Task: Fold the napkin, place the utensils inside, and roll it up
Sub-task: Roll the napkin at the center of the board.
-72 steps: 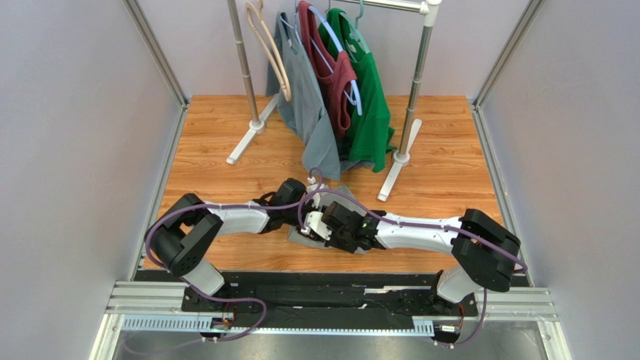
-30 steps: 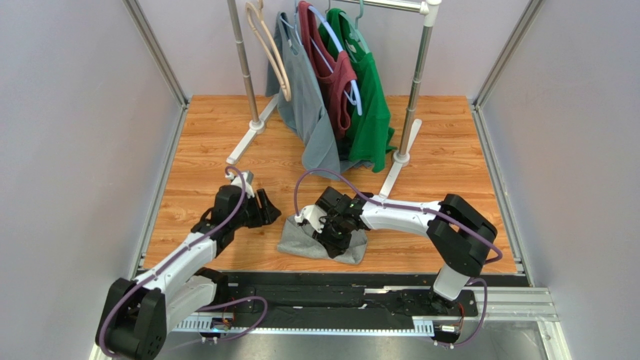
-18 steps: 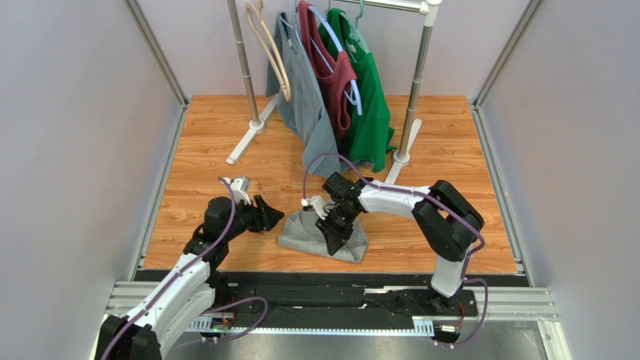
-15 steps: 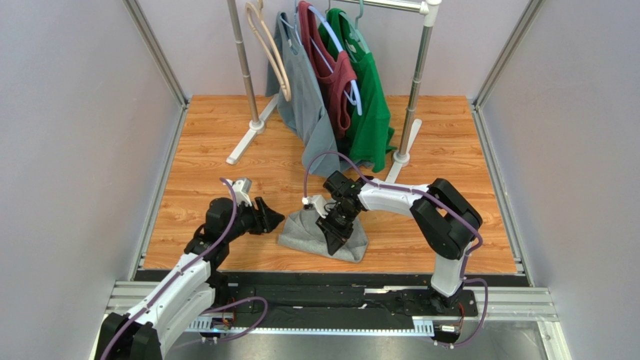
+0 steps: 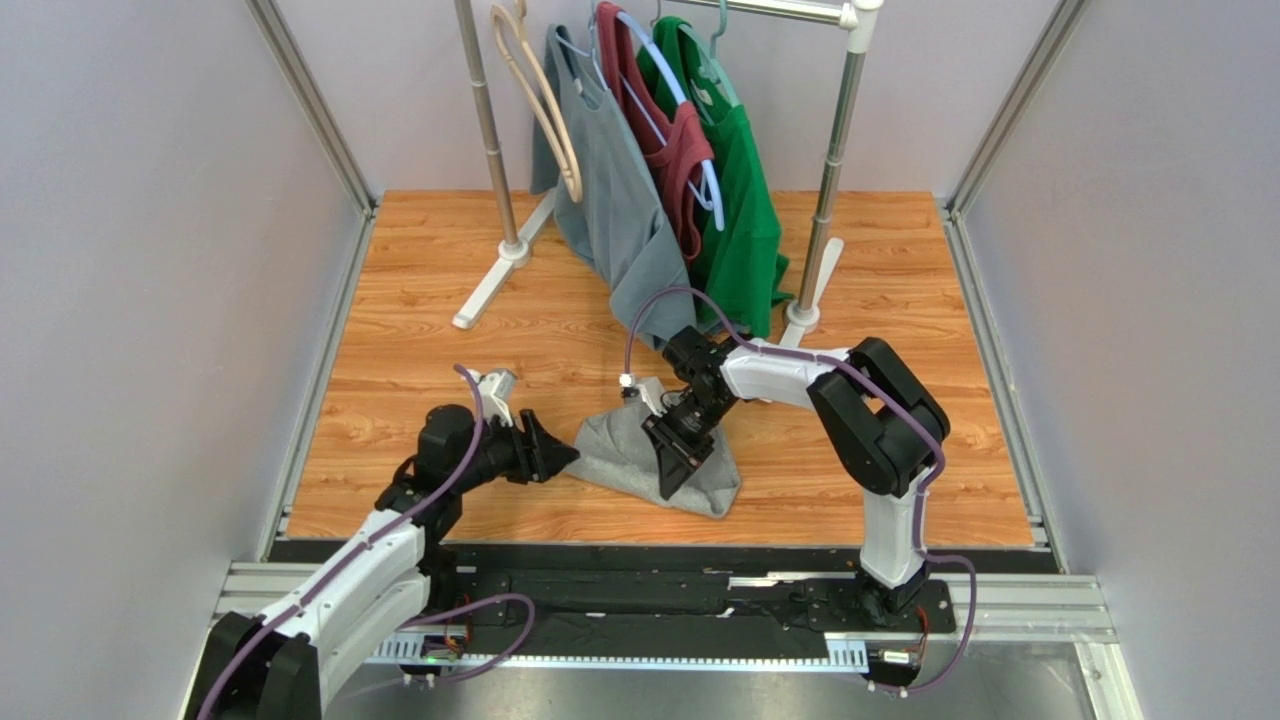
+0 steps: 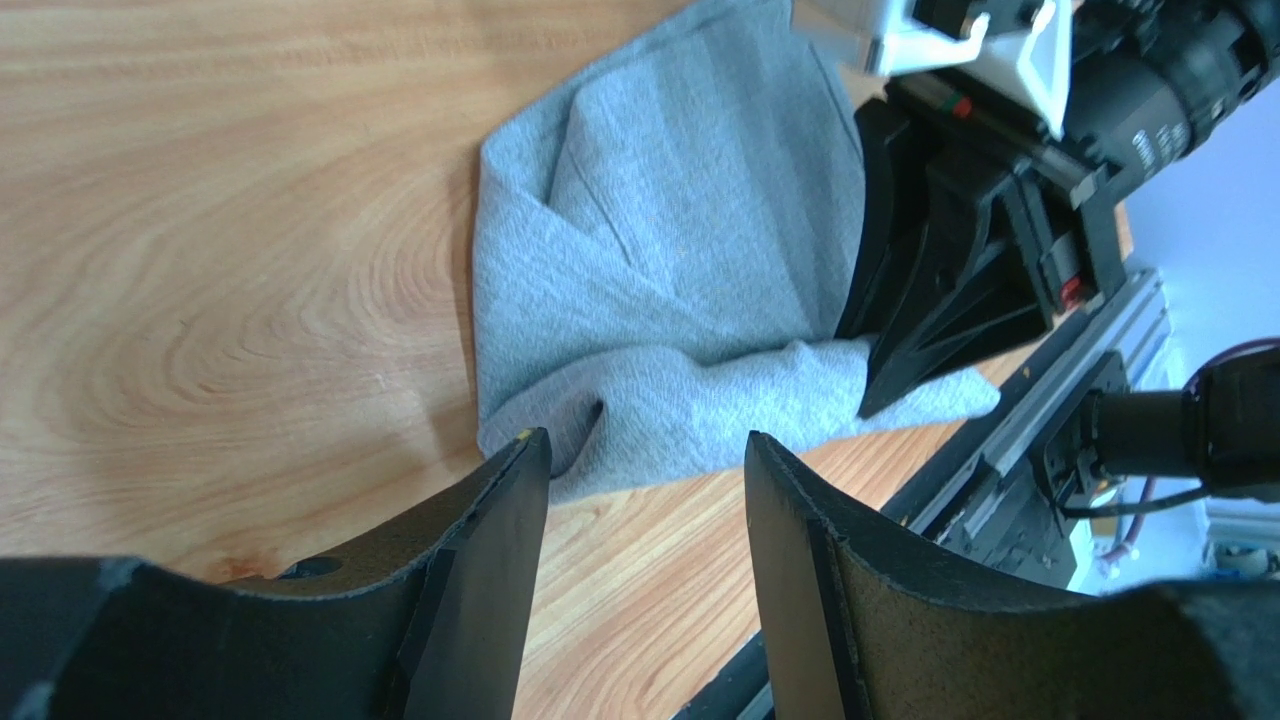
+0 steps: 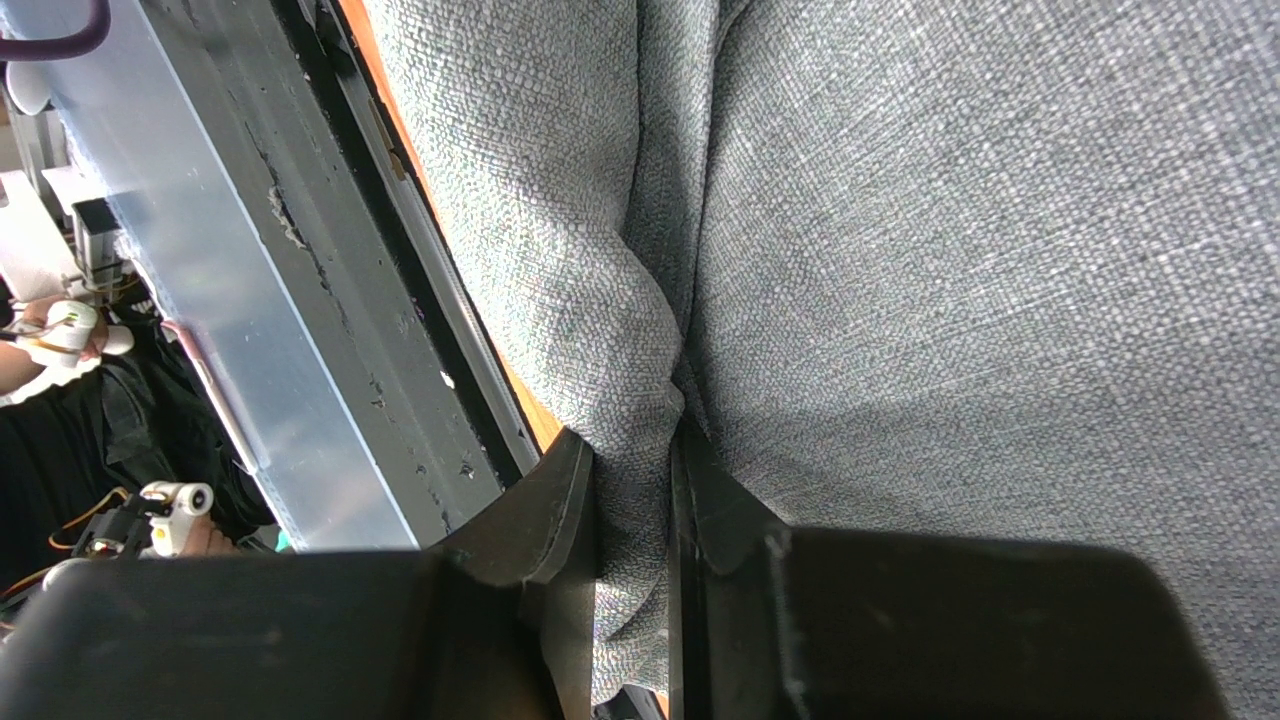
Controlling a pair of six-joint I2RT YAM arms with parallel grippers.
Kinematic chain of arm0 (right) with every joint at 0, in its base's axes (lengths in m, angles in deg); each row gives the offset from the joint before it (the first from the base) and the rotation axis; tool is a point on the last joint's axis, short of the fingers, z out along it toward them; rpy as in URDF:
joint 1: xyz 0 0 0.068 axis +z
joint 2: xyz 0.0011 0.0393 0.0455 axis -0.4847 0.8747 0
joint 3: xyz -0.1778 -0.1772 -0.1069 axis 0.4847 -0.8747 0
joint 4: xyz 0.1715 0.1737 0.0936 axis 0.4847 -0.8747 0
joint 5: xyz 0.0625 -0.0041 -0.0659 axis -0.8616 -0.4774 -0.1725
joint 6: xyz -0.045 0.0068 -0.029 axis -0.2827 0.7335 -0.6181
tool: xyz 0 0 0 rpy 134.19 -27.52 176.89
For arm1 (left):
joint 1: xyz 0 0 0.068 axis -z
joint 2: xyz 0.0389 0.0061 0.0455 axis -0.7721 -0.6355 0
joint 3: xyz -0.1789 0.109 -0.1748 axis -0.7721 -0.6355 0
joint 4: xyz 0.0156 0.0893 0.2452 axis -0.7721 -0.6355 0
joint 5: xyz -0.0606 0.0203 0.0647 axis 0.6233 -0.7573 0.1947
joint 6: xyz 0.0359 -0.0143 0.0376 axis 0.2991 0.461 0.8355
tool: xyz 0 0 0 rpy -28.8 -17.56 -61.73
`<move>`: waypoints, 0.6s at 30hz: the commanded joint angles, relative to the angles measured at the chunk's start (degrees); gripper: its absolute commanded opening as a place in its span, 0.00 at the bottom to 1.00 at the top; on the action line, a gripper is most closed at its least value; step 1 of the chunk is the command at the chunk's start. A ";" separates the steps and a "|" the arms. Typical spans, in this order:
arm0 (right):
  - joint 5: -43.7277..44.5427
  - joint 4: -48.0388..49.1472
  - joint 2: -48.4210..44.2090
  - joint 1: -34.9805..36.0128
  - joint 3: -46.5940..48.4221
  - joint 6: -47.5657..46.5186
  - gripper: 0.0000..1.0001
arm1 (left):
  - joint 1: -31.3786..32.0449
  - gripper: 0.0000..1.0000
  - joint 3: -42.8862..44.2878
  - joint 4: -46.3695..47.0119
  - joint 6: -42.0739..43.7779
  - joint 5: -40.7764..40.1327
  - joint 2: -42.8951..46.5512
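Observation:
The grey napkin (image 5: 639, 450) lies crumpled and folded on the wooden floor near the front edge. My right gripper (image 5: 672, 477) is shut on a fold of the napkin (image 7: 962, 255), the cloth pinched between its fingers (image 7: 559, 510). At the napkin's left corner my left gripper (image 5: 567, 450) stands open, nothing between its fingers, with the napkin (image 6: 676, 285) just ahead of its tips. The right gripper (image 6: 947, 270) shows in the left wrist view, resting on the cloth. The utensils are out of view.
A clothes rack (image 5: 819, 240) stands at the back with a grey shirt (image 5: 616, 210), a maroon shirt (image 5: 669, 143) and a green shirt (image 5: 736, 195). An empty beige hanger (image 5: 544, 105) hangs at its left. The metal rail (image 5: 661, 600) borders the front.
The left arm has lifted and drawn back left to the napkin's left corner, its jaws narrowing slightly. The right gripper has held the pinched napkin nearly in place.

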 commanded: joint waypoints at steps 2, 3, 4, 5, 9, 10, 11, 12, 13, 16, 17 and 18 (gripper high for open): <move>4.00 1.28 2.07 -0.81 1.29 -1.64 0.00 | 2.84 0.58 2.03 3.14 1.30 -1.85 -5.00; 4.00 1.28 2.24 -0.81 1.46 -1.64 0.00 | 3.36 0.58 2.73 3.41 1.65 -1.94 -5.98; 4.00 1.11 2.33 -0.81 1.55 -1.64 0.00 | 3.71 0.58 3.00 4.54 1.57 -2.11 -6.86; 3.82 1.19 2.25 -0.90 1.55 -1.64 0.00 | 3.98 0.57 3.09 5.51 1.56 -2.20 -8.61; 3.91 1.11 2.42 -0.81 1.55 -1.47 0.00 | 5.04 0.55 3.53 8.24 1.56 -3.60 -11.17; 4.00 1.10 2.51 -0.98 1.55 -1.47 0.00 | 5.21 0.55 3.62 8.59 1.56 -3.96 -11.53; 3.91 1.19 2.42 -0.81 1.55 -1.38 0.00 | 5.21 0.55 3.70 8.68 1.56 -4.40 -11.62; 3.91 1.10 2.42 -0.81 1.55 -1.38 0.00 | 5.30 0.55 3.88 8.68 1.83 -4.92 -11.70; 3.91 1.19 2.51 -0.90 1.55 -1.29 0.00 | 5.39 0.55 3.88 8.59 1.92 -5.19 -11.53; 3.91 1.10 2.42 -0.81 1.55 -1.29 0.00 | 5.56 0.55 3.53 8.51 2.18 -6.16 -10.83; 3.91 1.02 2.42 -0.81 1.55 -1.29 0.00 | 5.74 0.55 3.36 8.33 2.35 -6.85 -10.57; 4.00 0.93 2.33 -0.90 1.55 -1.20 0.00 | 5.83 0.55 3.09 8.33 2.44 -7.30 -10.30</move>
